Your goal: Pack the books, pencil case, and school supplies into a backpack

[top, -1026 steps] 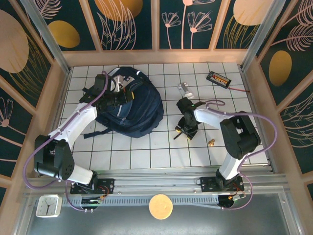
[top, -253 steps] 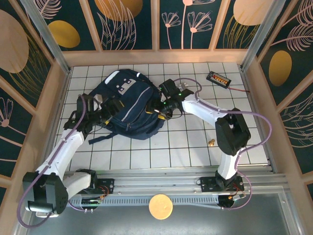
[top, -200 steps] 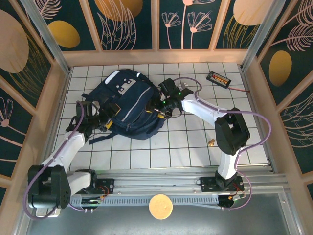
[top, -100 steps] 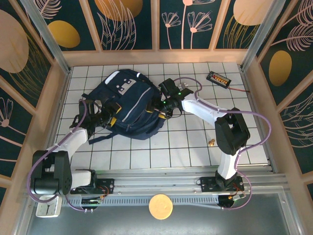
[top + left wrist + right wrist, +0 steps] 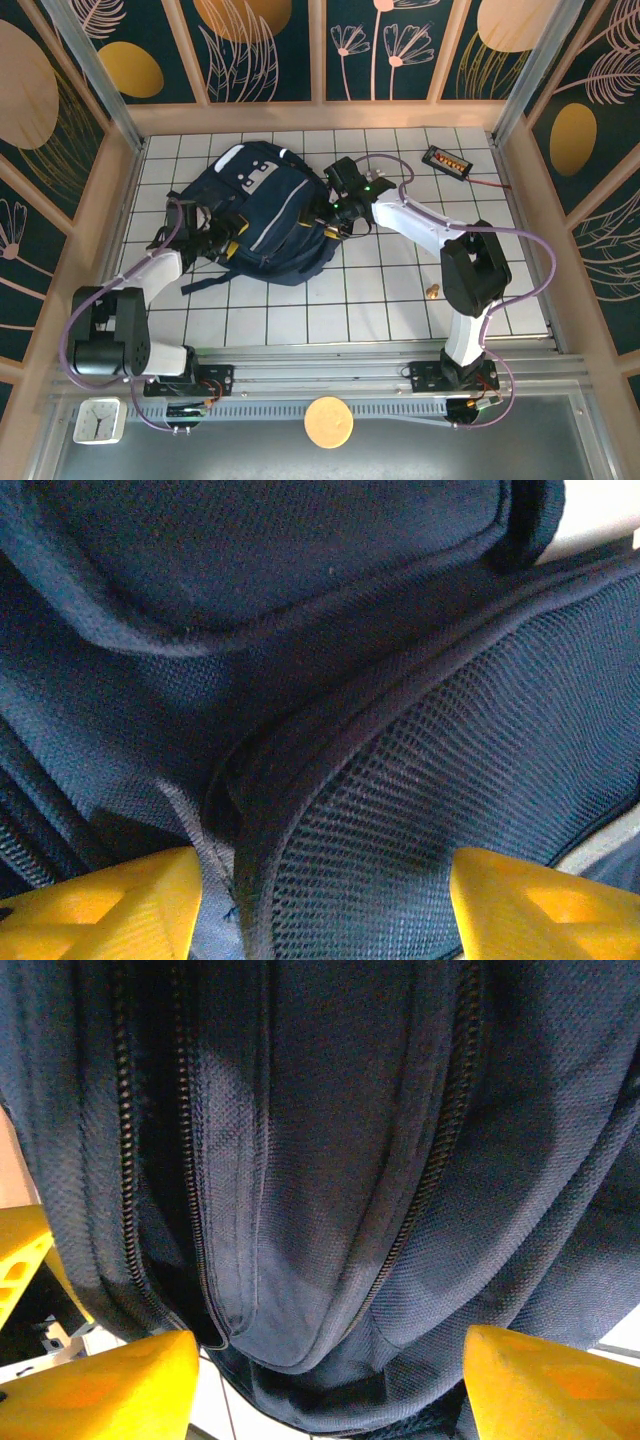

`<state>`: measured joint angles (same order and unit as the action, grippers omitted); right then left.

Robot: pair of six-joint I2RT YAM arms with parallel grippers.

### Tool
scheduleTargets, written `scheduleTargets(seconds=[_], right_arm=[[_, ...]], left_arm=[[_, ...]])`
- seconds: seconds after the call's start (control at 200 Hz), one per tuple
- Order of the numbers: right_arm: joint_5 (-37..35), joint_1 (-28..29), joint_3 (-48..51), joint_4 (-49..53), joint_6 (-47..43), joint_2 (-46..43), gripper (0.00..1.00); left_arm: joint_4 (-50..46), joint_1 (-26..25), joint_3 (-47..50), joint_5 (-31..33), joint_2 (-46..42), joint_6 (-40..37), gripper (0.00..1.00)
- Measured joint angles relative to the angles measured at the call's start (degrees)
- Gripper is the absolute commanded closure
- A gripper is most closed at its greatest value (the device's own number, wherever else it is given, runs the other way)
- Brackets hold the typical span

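Navy fabric backpack (image 5: pixel 270 205) lay flat on the white tiled table (image 5: pixel 380 300), left of centre and toward the far side. Its white buckles (image 5: pixel 250 172) were at the far-left end, and a thin white stripe (image 5: pixel 262 228) ran across the front.

Left gripper (image 5: pixel 226 243) was at the pack's near-left edge and right gripper (image 5: pixel 332 215) at its right edge, one arm on each side of the bag.

Left wrist view: yellow fingers (image 5: pixel 110 910) stood well apart. A piped edge of the pack and its mesh panel (image 5: pixel 470 770) ran diagonally through the gap. Jaws were parted, nothing visibly pinched. Couldn't tell if either pad touched the fabric.

Right wrist view: yellow fingertips (image 5: pixel 100 1390) were wide apart too. Folds of pack fabric hung in front, with a zip track (image 5: pixel 125 1110) down the left and another down the right. Lowest fold sat between the fingertips with no clamp visible, so jaws were open and holding nothing I could confirm.

Further out:
- black tray with orange pieces (image 5: pixel 446 160) at the far right, well clear of the pack, red lead trailing off it
- small brass-coloured object (image 5: pixel 433 291) on the tiles near the right arm
- clock (image 5: pixel 98 420) and a round tan disc (image 5: pixel 328 422) off the table at the near edge
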<state>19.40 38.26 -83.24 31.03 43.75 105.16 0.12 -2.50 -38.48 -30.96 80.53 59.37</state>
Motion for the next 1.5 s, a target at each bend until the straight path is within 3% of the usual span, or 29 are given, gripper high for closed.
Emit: scheduleTargets(seconds=[0.16,0.345,0.47,0.706,0.961,1.316,1.496], right_arm=[[-1.33,0.11,0.00,1.31,-0.48,-0.13,0.29],[-2.73,0.94,0.00,2.10,-1.75,-1.46,0.29],[-3.76,2.51,-0.02,1.97,-3.50,-2.32,0.29],[-6.14,6.67,-2.99,2.40,-6.84,-2.89,0.31],[-12.28,9.86,-13.27,4.81,-7.85,-0.55,0.35],[-31.06,18.56,-23.23,18.93,-7.87,7.93,0.35],[-36.00,21.33,-30.86,24.20,-7.85,12.13,0.35]], left_arm=[[-0.26,0.00,-1.33,0.07,2.97,0.13,0.53],[0.59,0.22,-1.51,-0.33,5.53,1.09,0.87],[4.48,0.37,-1.22,-1.49,5.99,3.32,1.00],[15.41,-0.28,3.21,-2.86,4.07,14.53,1.00],[23.47,-5.42,5.53,-0.68,-0.83,28.48,1.00],[23.12,-5.77,5.03,1.31,-3.78,32.28,1.00],[22.80,-5.95,4.94,1.64,-4.17,32.52,1.00]])
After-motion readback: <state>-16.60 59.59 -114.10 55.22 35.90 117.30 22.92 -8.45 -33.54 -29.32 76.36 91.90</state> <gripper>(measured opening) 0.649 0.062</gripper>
